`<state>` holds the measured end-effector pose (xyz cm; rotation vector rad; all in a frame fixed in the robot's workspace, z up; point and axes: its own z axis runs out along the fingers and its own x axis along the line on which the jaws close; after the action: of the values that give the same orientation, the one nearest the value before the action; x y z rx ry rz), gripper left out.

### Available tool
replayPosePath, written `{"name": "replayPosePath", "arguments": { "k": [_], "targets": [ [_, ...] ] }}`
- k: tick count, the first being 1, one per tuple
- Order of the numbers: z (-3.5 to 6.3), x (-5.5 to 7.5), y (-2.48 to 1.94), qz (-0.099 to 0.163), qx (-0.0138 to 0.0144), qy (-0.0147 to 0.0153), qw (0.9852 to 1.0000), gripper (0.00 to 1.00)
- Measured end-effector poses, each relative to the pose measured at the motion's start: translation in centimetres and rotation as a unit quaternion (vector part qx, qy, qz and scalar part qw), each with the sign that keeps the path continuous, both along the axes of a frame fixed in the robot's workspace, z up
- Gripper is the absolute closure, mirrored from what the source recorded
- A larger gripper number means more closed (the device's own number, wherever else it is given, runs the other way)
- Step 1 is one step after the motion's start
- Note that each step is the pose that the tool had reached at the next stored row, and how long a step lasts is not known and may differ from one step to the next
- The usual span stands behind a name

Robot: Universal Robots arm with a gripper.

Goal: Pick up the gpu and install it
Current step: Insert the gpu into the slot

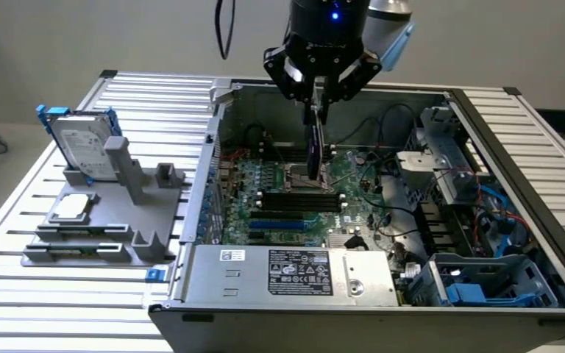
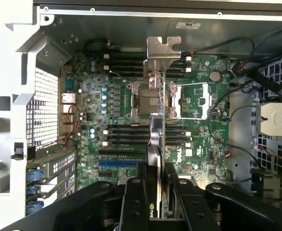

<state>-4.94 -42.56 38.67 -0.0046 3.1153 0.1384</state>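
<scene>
The gpu [image 1: 314, 143] hangs edge-on from my gripper [image 1: 320, 90], above the motherboard [image 1: 293, 198] inside the open computer case [image 1: 518, 147]. My gripper is shut on the card's top edge. In the wrist view the gpu [image 2: 155, 139] runs as a thin strip away from my gripper [image 2: 155, 195], with its silver bracket [image 2: 161, 53] at the far end, over the processor socket [image 2: 142, 98]. The fingers [image 2: 131, 202] press on the card from both sides. The card is clear of the board and sits in no slot.
A blue expansion slot [image 2: 121, 163] and black slots lie on the motherboard near the card. The power supply [image 1: 302, 272] sits along the case's near edge in the exterior view. At the exterior view's left, a grey fixture [image 1: 115, 235] holds a hard drive with blue rails [image 1: 82, 143] and a silver processor chip [image 1: 73, 208].
</scene>
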Motion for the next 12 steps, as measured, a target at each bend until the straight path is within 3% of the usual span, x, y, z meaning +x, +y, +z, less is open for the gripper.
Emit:
{"name": "replayPosePath", "arguments": {
  "k": [3,6,12],
  "targets": [
    [-0.13,0.00,0.00,0.009,0.0014,-0.0013,1.0000,0.74],
    [-0.41,0.00,0.00,0.036,0.0016,-0.0013,0.9994,0.74],
    [-0.91,0.00,0.00,0.090,0.0017,-0.0012,0.9960,0.74]
  ]
}}
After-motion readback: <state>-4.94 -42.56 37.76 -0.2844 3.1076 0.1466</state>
